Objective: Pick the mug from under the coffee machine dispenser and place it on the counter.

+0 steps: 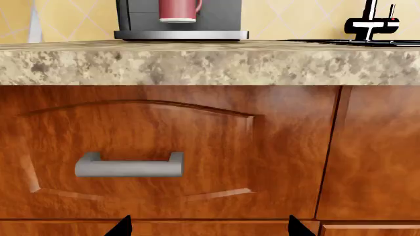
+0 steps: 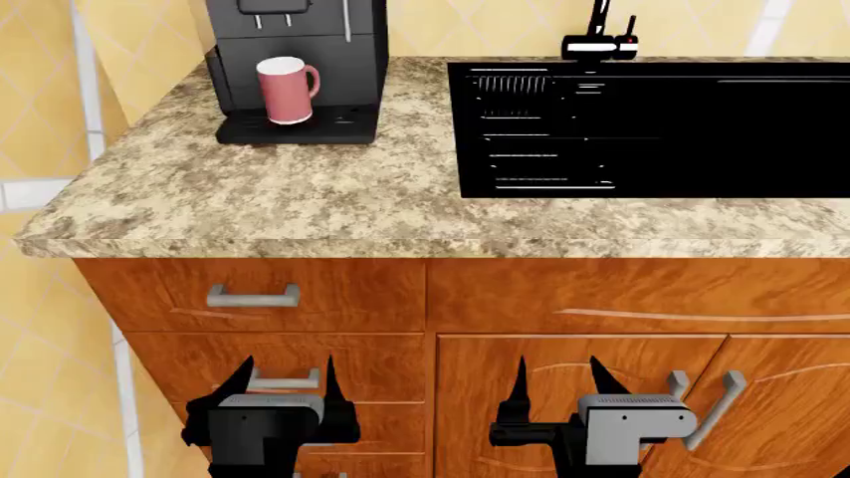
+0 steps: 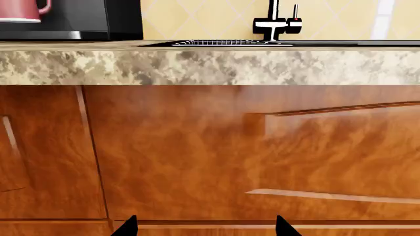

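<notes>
1. We note the left gripper [image 2: 283,383] low in front of the drawers [image 2: 253,296], fingers spread apart, nothing between them. Its fingertips [image 1: 125,226] show only as two dark points in the left wrist view.
2. The right gripper [image 2: 555,383] hangs likewise before the cabinet doors [image 2: 638,398], jaws parted and empty. Both sit well below the counter [image 2: 332,199] edge.
3. The mug [image 2: 283,92] stands upright on the drip tray [image 2: 293,129] of the coffee machine [image 2: 299,60], under the dispenser [image 2: 270,8], handle to the right in the head view. It is well apart from both grippers; we judge the task not yet begun.
4. To the right of the machine: sink [image 2: 664,119] and faucet [image 2: 598,40].
5. Risks, as we judge them:
   - Raising an arm straight up may catch the counter's thick overhang, since the grippers sit well below it.
   - The dispenser overhangs the mug, so a top approach looks blocked; lifting too early could knock the rim against the nozzles.
   - A side grasp on the handle side may twist or tip the mug.
   - Setting down too near the sink edge could let it drop in.
6. We can read no brand, label or writing on machine, mug or faucet.
</notes>
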### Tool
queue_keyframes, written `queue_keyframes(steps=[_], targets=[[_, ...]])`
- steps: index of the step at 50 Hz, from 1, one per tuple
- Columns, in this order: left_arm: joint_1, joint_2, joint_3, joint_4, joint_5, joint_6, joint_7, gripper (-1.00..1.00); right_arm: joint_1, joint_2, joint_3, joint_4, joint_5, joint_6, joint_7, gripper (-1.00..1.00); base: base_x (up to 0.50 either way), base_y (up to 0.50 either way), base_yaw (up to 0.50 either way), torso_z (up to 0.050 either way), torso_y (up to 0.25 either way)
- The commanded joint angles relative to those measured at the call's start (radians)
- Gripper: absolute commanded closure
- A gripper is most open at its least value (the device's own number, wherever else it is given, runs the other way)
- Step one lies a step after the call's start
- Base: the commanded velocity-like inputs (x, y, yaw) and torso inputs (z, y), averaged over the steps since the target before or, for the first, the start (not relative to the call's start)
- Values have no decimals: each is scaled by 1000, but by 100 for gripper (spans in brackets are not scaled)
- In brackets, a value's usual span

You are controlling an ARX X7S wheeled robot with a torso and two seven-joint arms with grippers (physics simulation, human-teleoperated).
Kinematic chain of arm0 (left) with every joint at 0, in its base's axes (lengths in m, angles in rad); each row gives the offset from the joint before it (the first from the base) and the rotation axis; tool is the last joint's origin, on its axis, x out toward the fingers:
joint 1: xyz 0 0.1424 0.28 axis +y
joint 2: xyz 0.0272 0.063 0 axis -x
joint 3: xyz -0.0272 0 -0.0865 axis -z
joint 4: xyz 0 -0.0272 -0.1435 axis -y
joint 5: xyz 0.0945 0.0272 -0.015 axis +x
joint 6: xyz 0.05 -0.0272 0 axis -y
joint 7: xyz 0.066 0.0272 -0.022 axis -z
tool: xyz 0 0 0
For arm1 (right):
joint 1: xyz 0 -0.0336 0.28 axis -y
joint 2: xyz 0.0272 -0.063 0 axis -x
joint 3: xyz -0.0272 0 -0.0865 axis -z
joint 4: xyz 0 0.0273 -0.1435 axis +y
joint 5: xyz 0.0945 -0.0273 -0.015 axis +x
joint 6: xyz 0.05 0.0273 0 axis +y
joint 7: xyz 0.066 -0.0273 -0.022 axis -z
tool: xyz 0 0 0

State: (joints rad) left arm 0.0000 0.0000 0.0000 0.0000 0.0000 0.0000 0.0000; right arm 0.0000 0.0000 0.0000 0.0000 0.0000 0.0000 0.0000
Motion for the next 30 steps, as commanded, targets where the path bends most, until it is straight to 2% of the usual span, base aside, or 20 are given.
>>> queue_keyframes(steps=[1, 17, 30], targets=[[0, -17, 21, -5, -11, 4, -18, -100, 1, 15, -19, 1, 14, 0, 24, -100, 0, 0, 0, 0, 0], [-3, -58, 74, -16, -40, 1, -58, -100, 4, 54, -59, 1, 50, 9, 92, -100, 0, 0, 0, 0, 0], [-3, -74, 93, -10, -62, -4, -78, -100, 4, 76, -88, -7, 65, 22, 107, -100, 0, 485, 0, 0, 0]])
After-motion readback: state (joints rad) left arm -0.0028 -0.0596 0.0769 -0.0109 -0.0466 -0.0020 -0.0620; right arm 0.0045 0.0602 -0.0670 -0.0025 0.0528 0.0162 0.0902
